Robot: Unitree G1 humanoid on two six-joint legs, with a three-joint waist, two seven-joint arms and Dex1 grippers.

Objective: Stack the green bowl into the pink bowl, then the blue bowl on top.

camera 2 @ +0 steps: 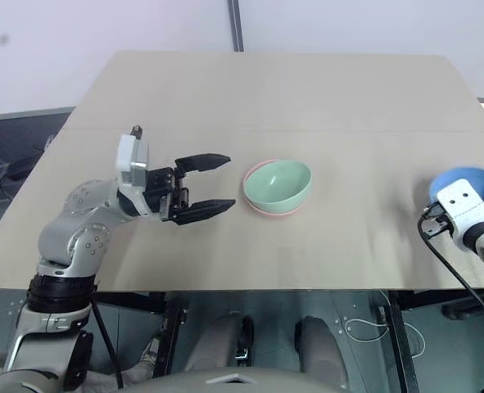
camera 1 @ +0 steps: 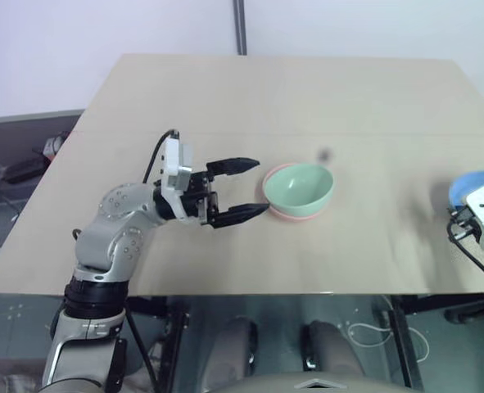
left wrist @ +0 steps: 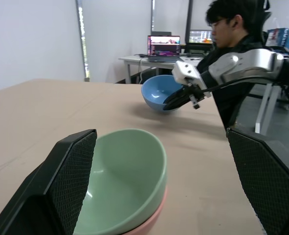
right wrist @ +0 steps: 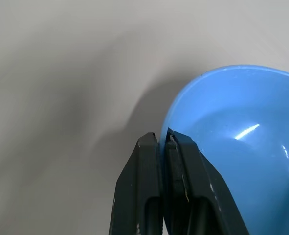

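Glossy mint green bowl nested mouth-up in salmon pink bowl on matte tan worktop, left hand just beside the stack, textured black fingers spread wide, right hand clenched on smooth blue bowl rim, well right of the stack, bowl tipped.
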